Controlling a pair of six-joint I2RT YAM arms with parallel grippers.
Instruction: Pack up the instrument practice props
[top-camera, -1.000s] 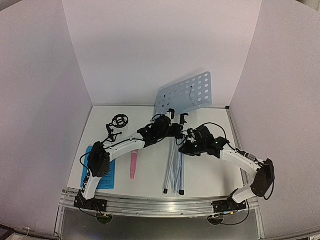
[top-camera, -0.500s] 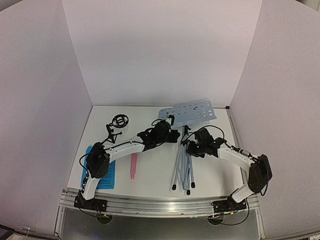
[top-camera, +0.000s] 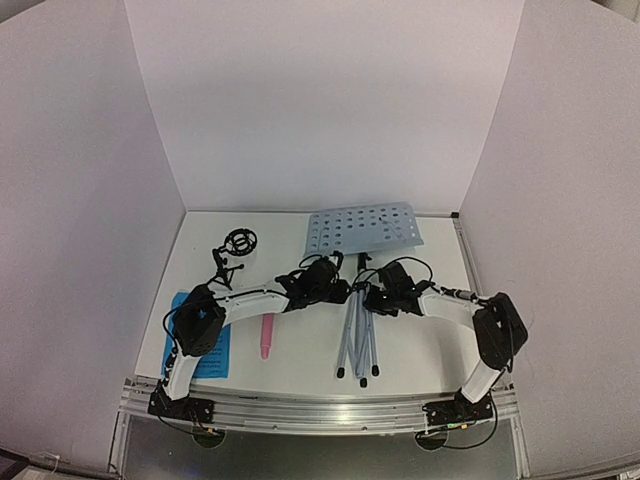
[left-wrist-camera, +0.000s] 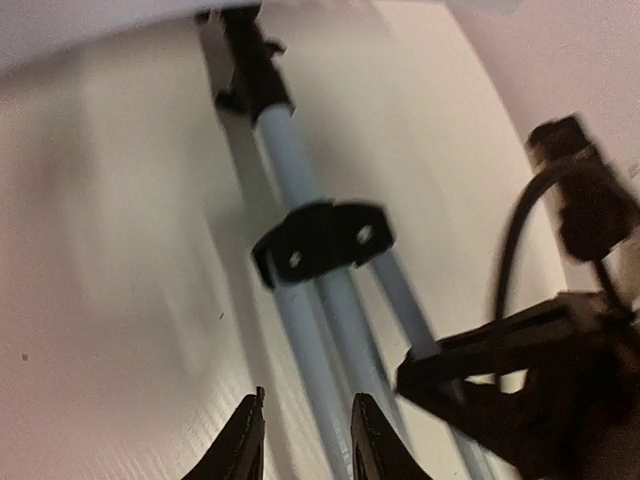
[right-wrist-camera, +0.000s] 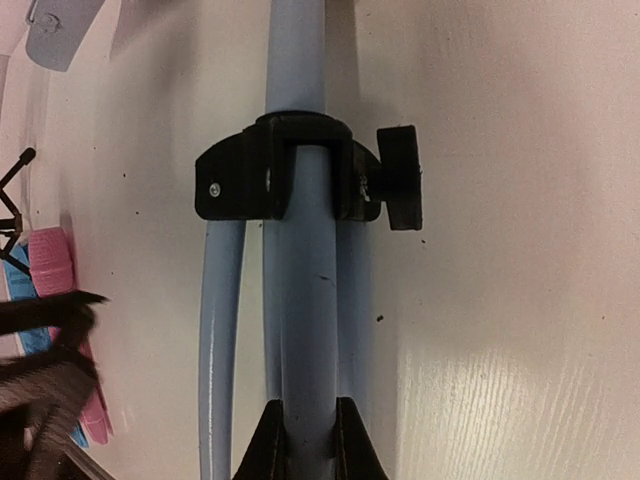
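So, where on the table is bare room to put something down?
Bare: between the pink microphone and the tripod legs; also the right strip beyond the right pincer. Crowded: middle, where both pincers meet under the perforated desk.

White table (top-camera: 420, 345), lilac backdrop walls (top-camera: 320, 100)

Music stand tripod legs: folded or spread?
Folded. The music stand legs run bunched and near parallel in the top view; the right wrist view shows tubes side by side.

One pale-blue perforated music stand (top-camera: 362, 228) on its folded silver tripod (top-camera: 357, 335); left of it, one pink stick microphone (top-camera: 267, 335), one small black tripod mic stand (top-camera: 233, 251), one blue sheet-music stack (top-camera: 212, 352).
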